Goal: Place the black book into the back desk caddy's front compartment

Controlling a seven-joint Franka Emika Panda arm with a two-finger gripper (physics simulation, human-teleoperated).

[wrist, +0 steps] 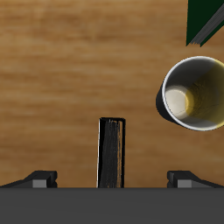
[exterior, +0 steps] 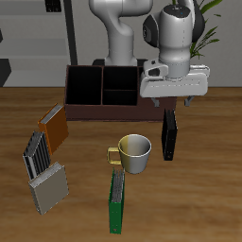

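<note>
Jaws apart above the book (wrist: 111,151), which stands on edge on the table (wrist: 61,79). Descend centred, clamp across its spine, clear the mug (wrist: 196,93).

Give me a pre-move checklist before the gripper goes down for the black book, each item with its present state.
1. Gripper above the black book: ok; in the wrist view the book sits between the two fingertips.
2. Jaws open wide enough for the book: ok; both tips stand well clear of its sides.
3. Book not yet held: ok; it stands on edge on the table, untouched.
4. Room beside the book: ok; the mug stands apart from it.
5. Back desk caddy front compartment free: cannot tell; its cells look dark and empty, but the view is too small.
</note>
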